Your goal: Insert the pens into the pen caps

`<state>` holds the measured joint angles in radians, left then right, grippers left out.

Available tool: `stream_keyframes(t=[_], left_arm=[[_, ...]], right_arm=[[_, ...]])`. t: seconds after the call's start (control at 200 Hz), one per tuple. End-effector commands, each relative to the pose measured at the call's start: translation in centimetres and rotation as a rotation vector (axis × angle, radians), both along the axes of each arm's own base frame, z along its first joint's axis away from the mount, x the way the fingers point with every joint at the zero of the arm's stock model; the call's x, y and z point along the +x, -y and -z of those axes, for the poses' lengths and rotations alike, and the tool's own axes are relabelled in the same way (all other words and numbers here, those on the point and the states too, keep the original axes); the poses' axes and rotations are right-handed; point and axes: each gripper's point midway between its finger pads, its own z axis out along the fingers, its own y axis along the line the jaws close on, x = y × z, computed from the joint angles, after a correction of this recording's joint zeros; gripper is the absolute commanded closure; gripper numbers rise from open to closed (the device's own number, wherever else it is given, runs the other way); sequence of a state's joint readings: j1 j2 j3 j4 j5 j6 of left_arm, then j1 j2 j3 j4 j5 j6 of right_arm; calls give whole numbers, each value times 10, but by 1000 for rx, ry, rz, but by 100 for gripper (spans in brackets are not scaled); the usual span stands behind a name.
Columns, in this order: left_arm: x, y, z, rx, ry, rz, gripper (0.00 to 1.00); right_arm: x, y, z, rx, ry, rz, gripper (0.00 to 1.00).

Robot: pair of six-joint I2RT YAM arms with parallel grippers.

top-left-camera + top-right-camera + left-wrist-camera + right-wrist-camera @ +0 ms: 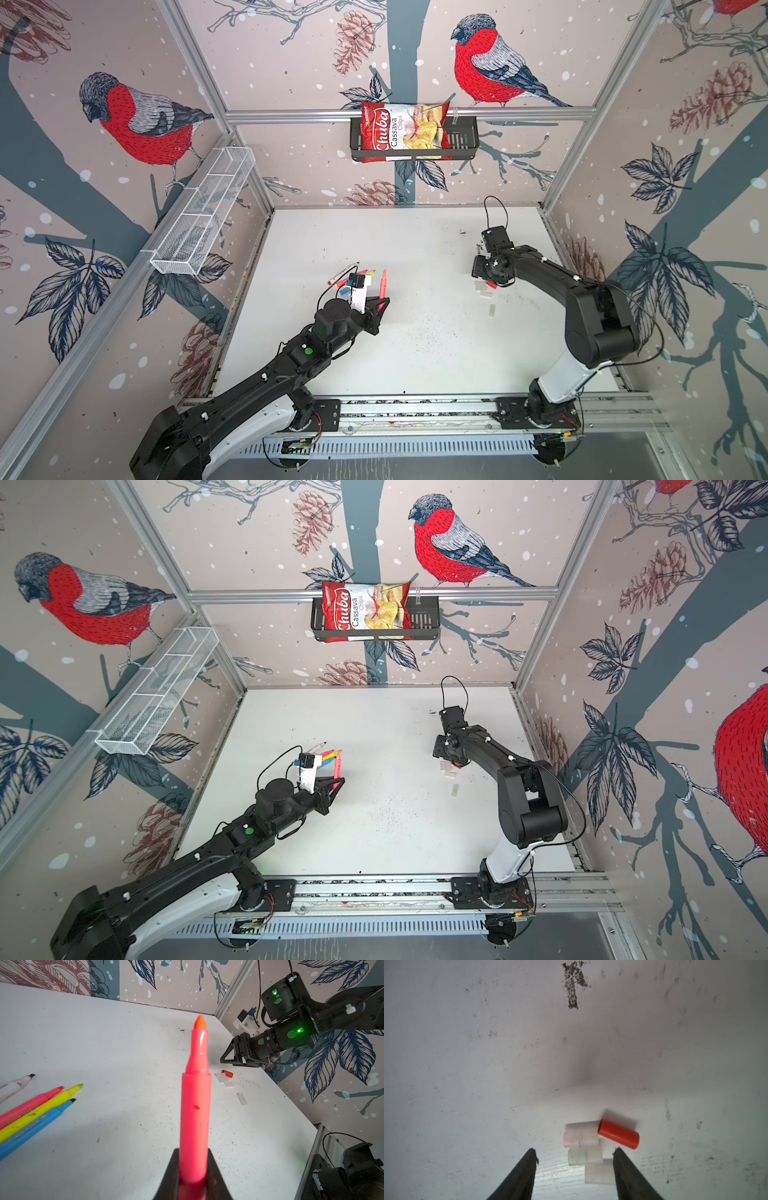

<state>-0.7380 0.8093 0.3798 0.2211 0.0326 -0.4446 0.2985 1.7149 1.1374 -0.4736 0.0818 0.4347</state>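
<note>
My left gripper [193,1150] is shut on a pink pen [195,1105], whose bare orange tip points away from the wrist; in a top view the pen [382,282] stands over the table's left half. A white pen [12,1086], a second pink pen [31,1103], a yellow pen [41,1109] and a blue pen [31,1132] lie side by side nearby. My right gripper [574,1150] hangs open just above a cluster of pen caps: a red cap [618,1134] and three whitish caps [581,1134]. One more whitish cap [492,310] lies apart, nearer the front.
A chips bag [405,126] sits in a black basket on the back wall. A white mesh rack [203,212] hangs on the left wall. A dark scribble [574,985] marks the white table [415,353] beyond the caps.
</note>
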Motion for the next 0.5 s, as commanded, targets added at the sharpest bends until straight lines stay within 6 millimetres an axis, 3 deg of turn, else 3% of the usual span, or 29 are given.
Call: stream_keyframes(t=[0.0,0.495], left_arm=[[1,-7,1,14,12,-28,100],[3,-5,0,15,15,-25,100]], right_arm=[[2,-5,5,3,-29,-38,40],[-5,-4,30,-9,-83,-53,41]])
